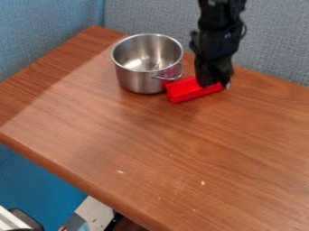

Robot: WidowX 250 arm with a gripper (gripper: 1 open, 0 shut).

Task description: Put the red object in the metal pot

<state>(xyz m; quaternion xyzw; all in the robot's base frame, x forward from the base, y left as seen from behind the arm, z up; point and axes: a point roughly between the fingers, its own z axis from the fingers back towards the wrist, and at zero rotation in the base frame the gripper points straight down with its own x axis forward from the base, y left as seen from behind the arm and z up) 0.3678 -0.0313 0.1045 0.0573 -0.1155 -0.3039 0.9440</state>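
The red object, a bright red elongated block, lies just right of the metal pot at the back of the wooden table. My gripper comes down steeply from above and is shut above the block's right end. The block's left end is low by the foot of the pot. It is still on the tabletop. The shiny steel pot stands upright and holds nothing.
The wooden table stretches bare toward the front and left, with its edges dropping off at the front left. A blue wall runs behind the pot and the arm.
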